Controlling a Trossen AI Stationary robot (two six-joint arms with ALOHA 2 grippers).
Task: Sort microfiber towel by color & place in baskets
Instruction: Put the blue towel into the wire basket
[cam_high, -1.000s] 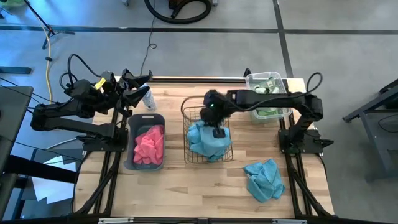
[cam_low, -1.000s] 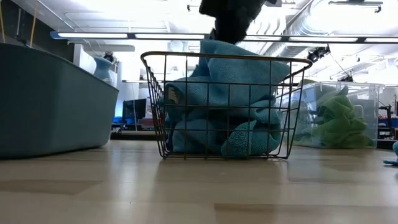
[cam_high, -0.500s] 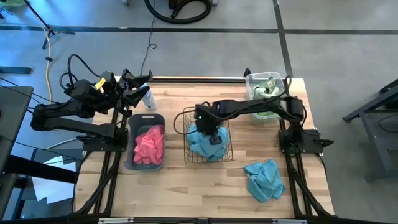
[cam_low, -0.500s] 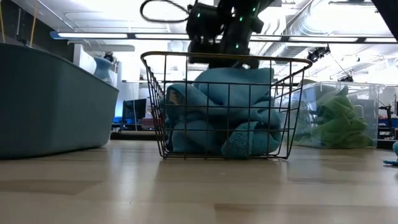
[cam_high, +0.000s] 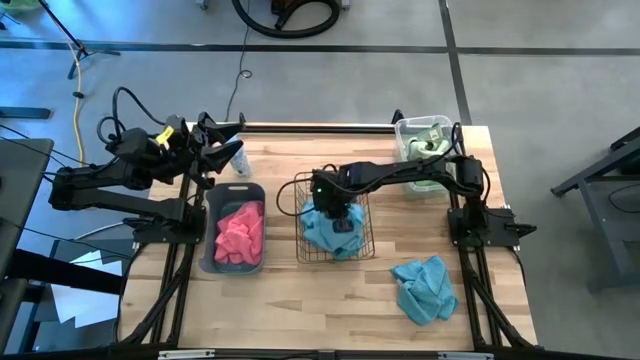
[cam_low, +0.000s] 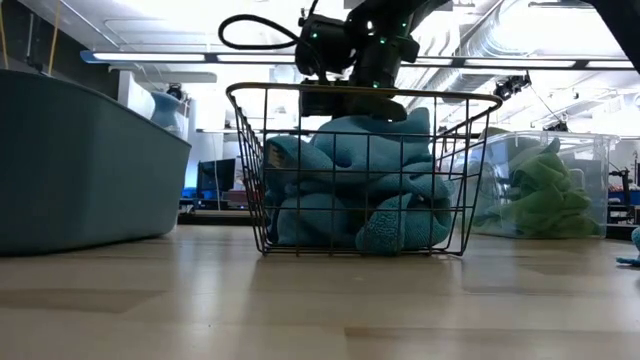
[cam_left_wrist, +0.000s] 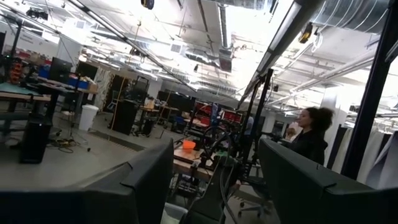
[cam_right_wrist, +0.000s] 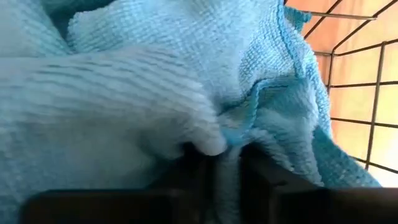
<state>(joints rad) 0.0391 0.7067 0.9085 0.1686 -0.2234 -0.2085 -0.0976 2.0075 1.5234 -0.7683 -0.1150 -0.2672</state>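
A heap of teal microfiber towel fills the copper wire basket at the table's middle. My right gripper reaches down into that basket, letting go of the topmost teal towel. Another teal towel lies loose on the table near the right front. A pink towel lies in the grey-blue tub. Green cloth lies in the clear bin. My left gripper waits open at the far left, raised above the table. My right gripper is letting go of a bunched fold of the top teal towel between its two fingers. It comes from above, pointing steeply down into the wire basket. The towel rests slack on the other teal cloth in the basket, its top about level with the rim.
A pale bottle stands at the far left beside my left gripper. The tub, wire basket and clear bin stand in a row across the middle and far right. Bare wood lies along the near edge. A person sits in the room beyond the table.
My right gripper has gone down into the wire basket with the teal towel, tipping more steeply downward. The towel, heaped above the rim and hanging from my gripper before, has sunk into the basket onto the other teal cloth.
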